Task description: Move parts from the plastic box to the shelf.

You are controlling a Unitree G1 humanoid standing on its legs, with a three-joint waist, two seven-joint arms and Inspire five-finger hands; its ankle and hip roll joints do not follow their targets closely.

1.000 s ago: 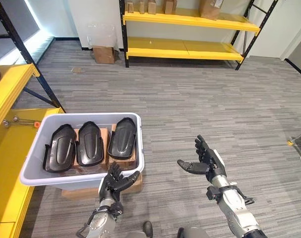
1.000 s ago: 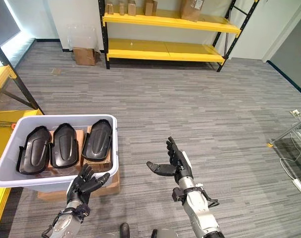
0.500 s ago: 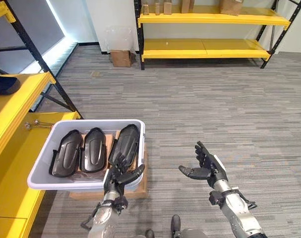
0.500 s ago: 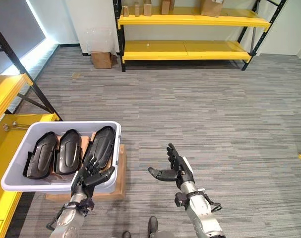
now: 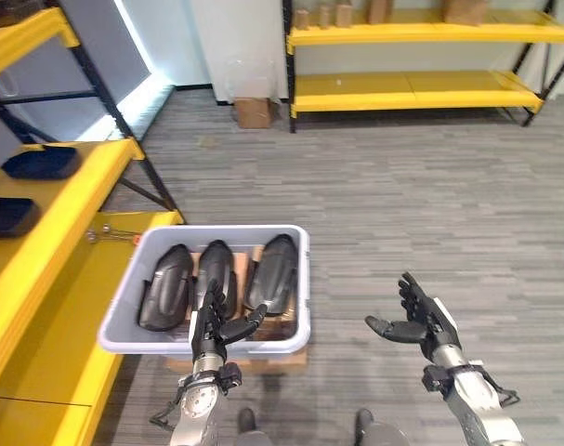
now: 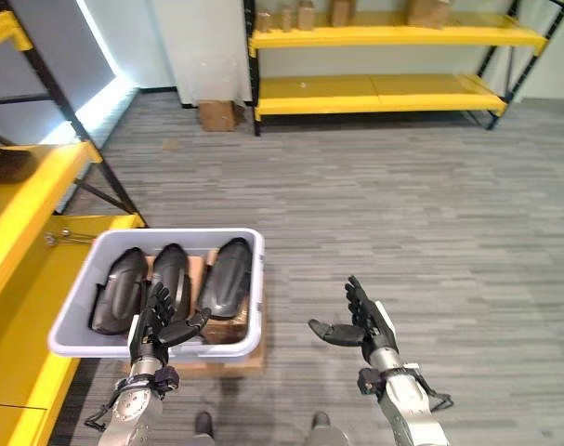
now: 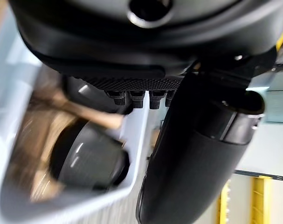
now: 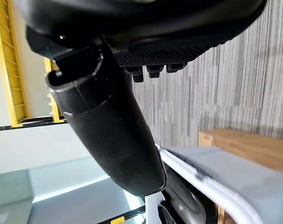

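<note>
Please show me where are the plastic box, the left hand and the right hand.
plastic box (image 5: 300, 279), left eye view, on its right wall.
left hand (image 5: 210, 333), left eye view, on the palm.
right hand (image 5: 424, 325), left eye view, on the palm.

Three parts (image 5: 216, 281) side by side in plastic box (image 5: 298, 297), apparently on a crate, shelf (image 5: 54, 269) left

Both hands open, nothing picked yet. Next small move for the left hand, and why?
Probably reach the left hand forward over the near rim of the plastic box onto the middle black part. The hand is open at that rim, three parts lie inside, and neither it nor the right hand, out over the floor, holds anything.
</note>
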